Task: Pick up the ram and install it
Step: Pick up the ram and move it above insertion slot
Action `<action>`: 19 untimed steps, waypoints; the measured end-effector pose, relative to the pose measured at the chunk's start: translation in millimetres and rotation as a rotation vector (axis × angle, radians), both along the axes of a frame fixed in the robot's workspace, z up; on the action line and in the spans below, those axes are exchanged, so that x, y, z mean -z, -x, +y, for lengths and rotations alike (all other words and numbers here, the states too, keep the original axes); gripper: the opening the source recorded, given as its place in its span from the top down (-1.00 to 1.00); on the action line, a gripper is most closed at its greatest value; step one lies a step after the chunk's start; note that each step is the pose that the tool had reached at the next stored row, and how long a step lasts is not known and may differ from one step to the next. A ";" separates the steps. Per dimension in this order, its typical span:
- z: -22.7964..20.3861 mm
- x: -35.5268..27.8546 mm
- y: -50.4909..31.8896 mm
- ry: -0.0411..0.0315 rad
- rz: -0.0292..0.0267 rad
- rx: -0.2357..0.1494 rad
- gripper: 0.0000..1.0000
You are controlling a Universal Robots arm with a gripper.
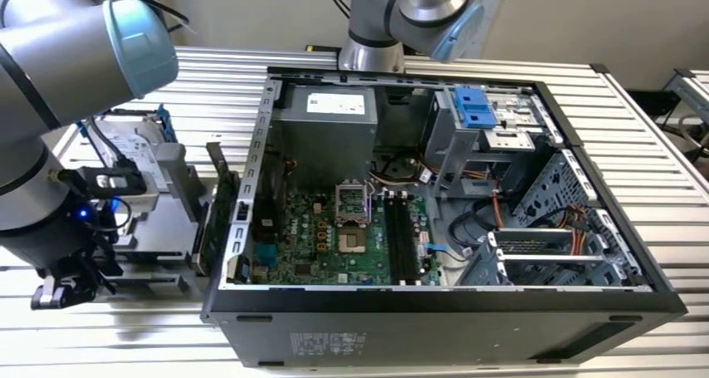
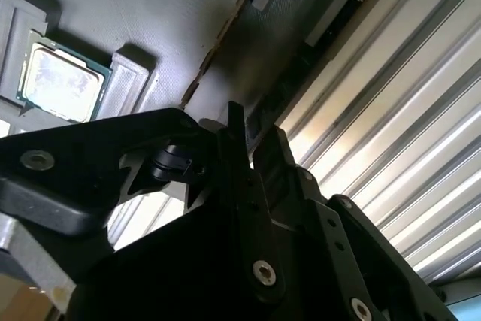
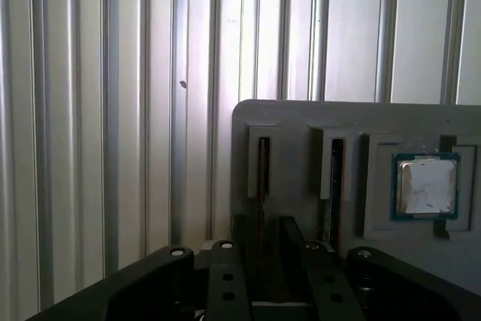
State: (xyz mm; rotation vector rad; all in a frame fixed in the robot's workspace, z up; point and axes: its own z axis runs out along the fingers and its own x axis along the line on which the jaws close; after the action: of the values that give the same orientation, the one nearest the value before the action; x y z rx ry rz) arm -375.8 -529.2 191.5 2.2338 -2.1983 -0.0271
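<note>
Ribbed aluminium table (image 3: pixel 90 110), matte grey plastic tray (image 3: pixel 421 122) with narrow slots sitting on it. Black end effector (image 3: pixel 263 225) is released, just straddling the ram (image 3: pixel 263 171): thin dark stick on edge in one slot, long axis running along the table's ribs.

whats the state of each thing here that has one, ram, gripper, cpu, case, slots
ram: standing on edge in a tray slot, not yet lifted
gripper: down at the tray, right at the ram
tray: lying flat on the slatted table
cpu: seated flat in its tray recess
computer case: lying on its side, side panel off
memory slots: empty
</note>
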 end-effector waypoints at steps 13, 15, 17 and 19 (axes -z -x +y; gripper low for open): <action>1.3 0.1 0.2 0.0000 0.0001 0.000 1.00; 1.4 0.0 0.3 0.0001 0.0001 0.000 1.00; 1.4 0.1 0.2 0.0001 0.0001 0.000 1.00; 1.5 0.1 0.2 0.0001 0.0001 0.000 1.00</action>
State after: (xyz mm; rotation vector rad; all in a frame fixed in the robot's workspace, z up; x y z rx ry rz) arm -376.0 -527.7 191.4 2.2338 -2.1982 -0.0271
